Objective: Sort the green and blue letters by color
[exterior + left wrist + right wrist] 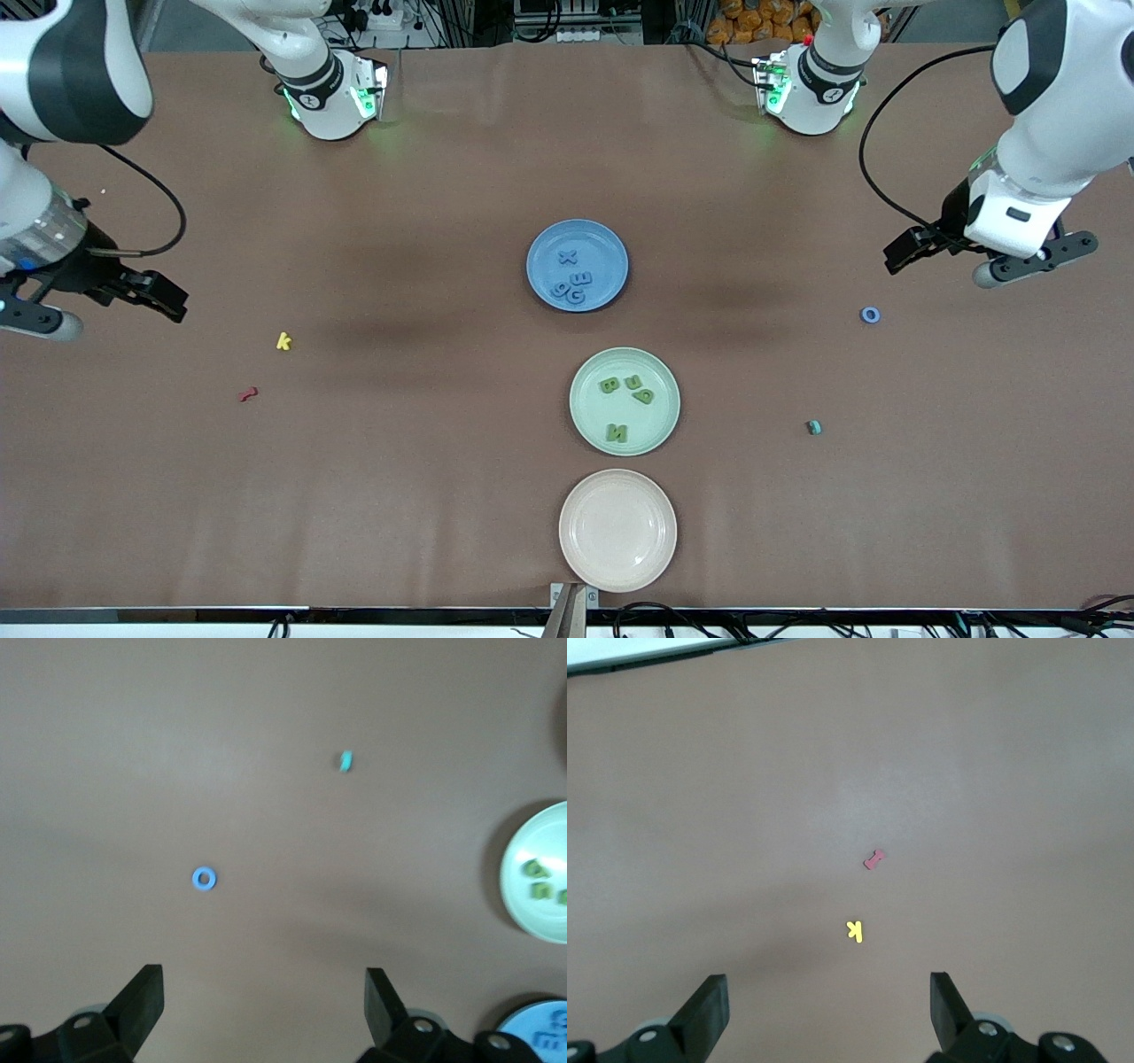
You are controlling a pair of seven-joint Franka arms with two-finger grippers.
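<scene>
Several blue letters (pixel 571 285) lie in the blue plate (pixel 542 250) at the table's middle. Four olive-green letters (pixel 617 432) lie in the pale green plate (pixel 586 409), nearer the front camera. A blue o (pixel 870 315) lies alone on the table toward the left arm's end. My left gripper (pixel 899 257) hangs open and empty above the table close to that o, which shows in the left wrist view (pixel 204 878) ahead of the open gripper (pixel 264 992). My right gripper (pixel 168 301) hangs open and empty at the right arm's end, as its wrist view (pixel 828 997) shows.
An empty white plate (pixel 617 530) sits near the front edge. A tiny teal piece (pixel 813 427) lies nearer the camera than the o. A yellow k (pixel 283 341) and a red squiggle (pixel 248 394) lie toward the right arm's end.
</scene>
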